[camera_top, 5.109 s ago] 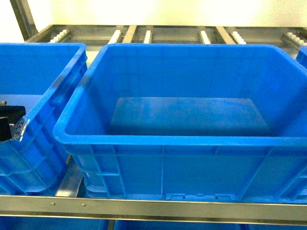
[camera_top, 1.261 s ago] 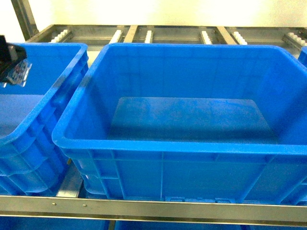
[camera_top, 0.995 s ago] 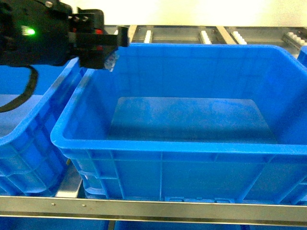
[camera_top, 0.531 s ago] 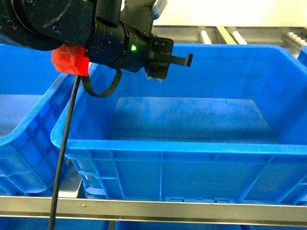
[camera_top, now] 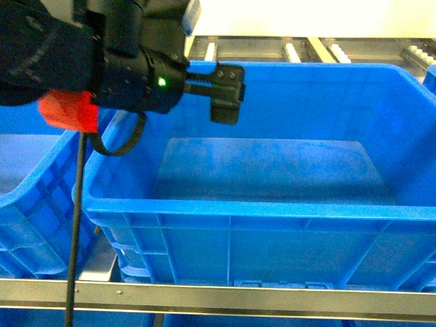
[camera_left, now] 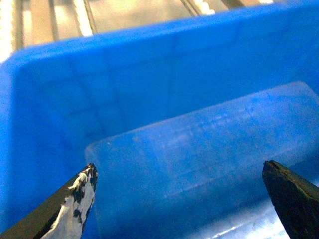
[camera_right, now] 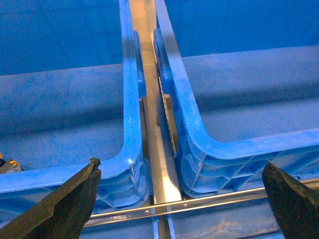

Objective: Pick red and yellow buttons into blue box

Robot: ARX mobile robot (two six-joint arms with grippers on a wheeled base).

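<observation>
So the left arm has swung in from the far left and now fills the upper left of the head view, with the left gripper (camera_top: pixel 227 92) poking out over the far-left part of the big blue box (camera_top: pixel 259 208). Half a second back its finger was sticking out thin and edge-on, now it shows as a chunkier black block hanging just above the box's back wall. From its wrist cam the two fingertips (camera_left: pixel 75 204) sit spread wide at the bottom corners with nothing between them, only the smooth, slightly scuffed plastic floor of the box. One tip looks chipped, black with silvery patches.

There's a matte red block (camera_top: pixel 68 112) on the arm and a black cable (camera_top: pixel 76 225) dropping straight down past the box's near-left corner.

Right gripper (camera_right: pixel 182 199) is spread wide too, dark wedge tips low in its own view, hovering over the shiny metal rail (camera_right: pixel 152 124) that runs between two moulded blue bins with rounded rims and ribbed sides.

Red and yellow buttons: can't spot either for sure. There's a tiny dark-and-orange thing (camera_right: pixel 7 165) at the left edge of the right wrist view, too cropped to tell what it is
</observation>
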